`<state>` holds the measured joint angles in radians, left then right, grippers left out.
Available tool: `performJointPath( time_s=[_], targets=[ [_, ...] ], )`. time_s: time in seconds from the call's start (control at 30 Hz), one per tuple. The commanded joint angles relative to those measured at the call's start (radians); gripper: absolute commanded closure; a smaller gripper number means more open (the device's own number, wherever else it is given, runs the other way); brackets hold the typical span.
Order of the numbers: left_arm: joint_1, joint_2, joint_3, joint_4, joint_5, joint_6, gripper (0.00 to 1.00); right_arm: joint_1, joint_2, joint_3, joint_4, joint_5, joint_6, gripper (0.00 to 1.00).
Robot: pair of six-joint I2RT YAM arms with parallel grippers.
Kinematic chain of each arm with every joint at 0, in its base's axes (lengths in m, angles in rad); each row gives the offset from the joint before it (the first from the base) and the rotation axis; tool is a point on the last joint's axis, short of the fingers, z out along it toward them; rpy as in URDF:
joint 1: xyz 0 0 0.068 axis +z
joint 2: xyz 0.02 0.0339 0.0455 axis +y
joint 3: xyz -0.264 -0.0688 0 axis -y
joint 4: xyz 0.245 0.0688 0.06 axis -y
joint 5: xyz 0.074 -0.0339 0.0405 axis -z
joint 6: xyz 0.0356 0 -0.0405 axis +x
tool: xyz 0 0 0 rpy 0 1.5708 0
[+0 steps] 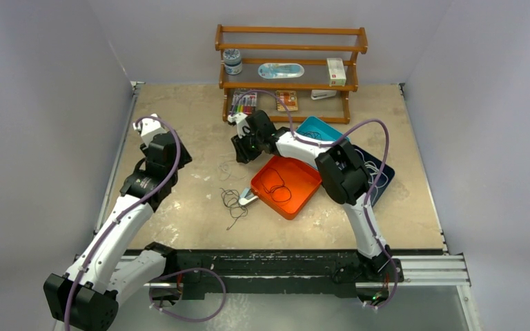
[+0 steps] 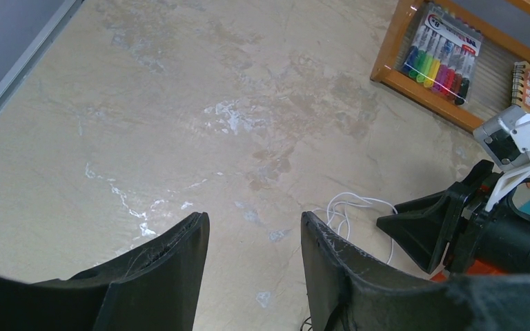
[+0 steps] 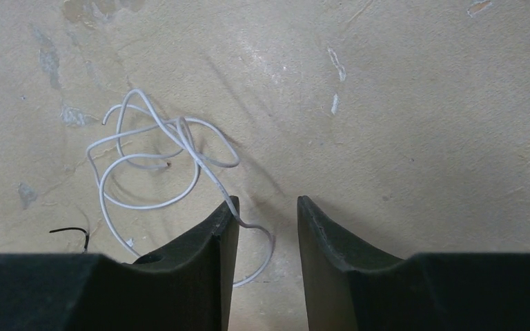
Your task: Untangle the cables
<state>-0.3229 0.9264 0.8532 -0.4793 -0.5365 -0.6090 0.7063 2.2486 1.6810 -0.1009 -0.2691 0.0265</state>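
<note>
Both claws stand released, gripping nothing. The right claw hangs low over mid-bench, where one loose white cable loops past a fingertip into the gap. The left claw hovers nearer the bench's left edge. One black tangle lies just beside the orange tray, which holds a second black cable. White loops, too small to count, fill the dark blue tray towards the right edge.
</note>
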Motion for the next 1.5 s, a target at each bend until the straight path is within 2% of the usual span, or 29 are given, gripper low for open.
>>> performJointPath(
  time_s=[0.0, 0.23, 0.43, 0.53, 0.6, 0.77, 0.9, 1.23, 1.4, 1.47],
  targets=[
    [0.004, -0.003, 0.001, 0.042, 0.009, 0.008, 0.49, 0.002, -0.009, 0.035, 0.016, -0.008, -0.002, 0.62],
    [0.004, -0.003, -0.013, 0.054, 0.018, 0.006, 0.49, 0.003, 0.004, 0.039, 0.026, -0.057, -0.014, 0.77],
    [0.003, -0.018, -0.032, 0.077, 0.030, 0.005, 0.49, 0.004, -0.062, -0.029, 0.114, -0.064, -0.008, 0.99],
    [0.004, -0.030, -0.041, 0.107, 0.047, 0.006, 0.49, 0.005, -0.164, -0.093, 0.191, -0.054, -0.002, 1.00],
    [0.004, -0.040, -0.049, 0.152, 0.129, 0.030, 0.48, 0.004, -0.240, -0.126, 0.224, -0.043, 0.002, 1.00],
    [0.004, -0.077, -0.090, 0.296, 0.268, 0.051, 0.45, 0.004, -0.399, -0.165, 0.248, -0.048, 0.050, 1.00],
    [0.003, -0.071, -0.114, 0.376, 0.297, 0.047, 0.45, 0.002, -0.494, -0.172, 0.264, -0.010, 0.091, 1.00],
    [0.004, -0.061, -0.125, 0.538, 0.350, 0.001, 0.45, 0.003, -0.547, -0.151, 0.249, 0.018, 0.117, 1.00],
    [0.004, -0.108, -0.144, 0.566, 0.372, 0.006, 0.43, 0.003, -0.558, -0.172, 0.231, 0.048, 0.065, 1.00],
    [0.003, -0.109, -0.147, 0.584, 0.424, 0.022, 0.43, 0.003, -0.570, -0.186, 0.235, 0.044, 0.033, 1.00]
  ],
)
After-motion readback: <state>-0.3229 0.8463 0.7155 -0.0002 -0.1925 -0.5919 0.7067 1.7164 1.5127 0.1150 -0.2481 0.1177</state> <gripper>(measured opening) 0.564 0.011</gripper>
